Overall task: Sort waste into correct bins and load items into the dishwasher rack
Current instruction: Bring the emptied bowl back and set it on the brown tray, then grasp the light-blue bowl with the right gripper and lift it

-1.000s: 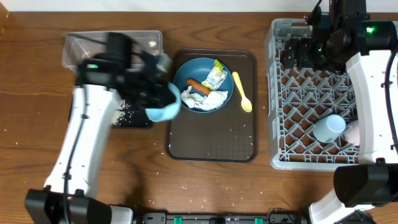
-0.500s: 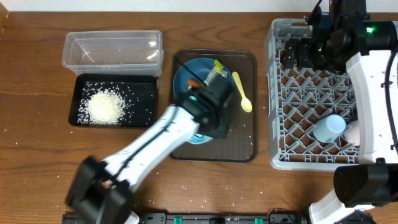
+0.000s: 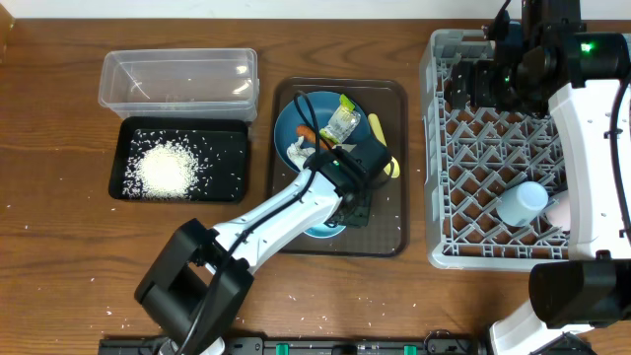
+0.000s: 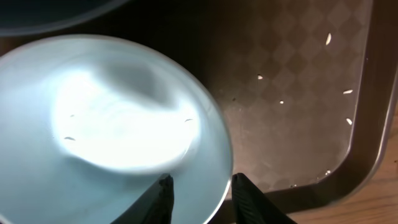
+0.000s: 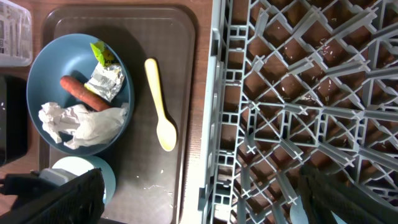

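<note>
My left gripper is opening at the rim of the white bowl, one finger inside and one outside. The bowl sits low on the front of the brown tray and holds only a few rice grains. The dark-blue dish holds the sausage, tissue and wrapper. The yellow spoon lies beside it. Rice lies in the black tray. My right gripper is open and empty above the rack.
The clear tub stands behind the black tray and holds a few grains. A light-blue cup and a pink cup sit in the rack's front right. Loose rice grains dot the brown tray and the table's front.
My left arm swung right from the black tray to the brown tray with the bowl and brought it down at the tray's front. The right arm has not moved.
</note>
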You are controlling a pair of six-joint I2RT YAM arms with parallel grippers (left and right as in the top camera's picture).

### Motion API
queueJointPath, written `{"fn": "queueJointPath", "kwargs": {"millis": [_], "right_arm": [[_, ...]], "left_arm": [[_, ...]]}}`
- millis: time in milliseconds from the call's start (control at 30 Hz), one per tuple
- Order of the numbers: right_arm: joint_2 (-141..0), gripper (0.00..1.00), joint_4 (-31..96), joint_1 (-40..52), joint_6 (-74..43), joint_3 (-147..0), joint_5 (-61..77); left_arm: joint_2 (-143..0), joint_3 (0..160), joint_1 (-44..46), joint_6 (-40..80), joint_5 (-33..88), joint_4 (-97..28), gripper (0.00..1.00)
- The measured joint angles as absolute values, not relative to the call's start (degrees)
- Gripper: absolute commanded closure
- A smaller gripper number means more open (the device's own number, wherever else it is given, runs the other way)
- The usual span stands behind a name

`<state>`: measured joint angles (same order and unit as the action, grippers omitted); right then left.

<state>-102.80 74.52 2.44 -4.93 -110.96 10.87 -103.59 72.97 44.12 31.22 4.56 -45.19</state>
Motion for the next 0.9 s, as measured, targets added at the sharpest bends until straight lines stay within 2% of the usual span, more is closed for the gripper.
{"fn": "queueJointPath", "kwargs": {"millis": [100, 200, 433, 600, 800, 900], "right_arm": [[-102.8, 0.04, 74.46, 2.44, -4.93, -110.96, 11.94], [-102.8, 0.05, 73.8, 3.09, -4.97, -110.93, 13.32], [-102.78, 0.14, 69.47, 10.52, -6.96, -105.16, 14.68], [-102.78, 0.23, 62.02, 18.94, -10.98, -94.7, 15.2], [-102.78, 0.36, 52.8, 28.84, -17.78, -83.24, 15.51], [-102.78, 0.38, 49.23, 32.64, -21.39, -79.57, 14.46]], "left_arm": [[-101.19, 73.56, 42.46, 31.42, 4.43, -46.48, 0.52], [-95.61, 74.7, 38.0, 31.51, 4.43, -48.27, 0.48], [-78.83, 76.99, 19.9, 30.33, 3.75, -52.66, 0.47], [-75.0, 77.08, 10.17, 28.95, 3.44, -54.96, 0.47], [-76.36, 77.08, 5.06, 28.25, 3.42, -56.29, 0.47], [-77.1, 77.08, 4.8, 28.01, 3.42, -56.53, 0.48]]}}
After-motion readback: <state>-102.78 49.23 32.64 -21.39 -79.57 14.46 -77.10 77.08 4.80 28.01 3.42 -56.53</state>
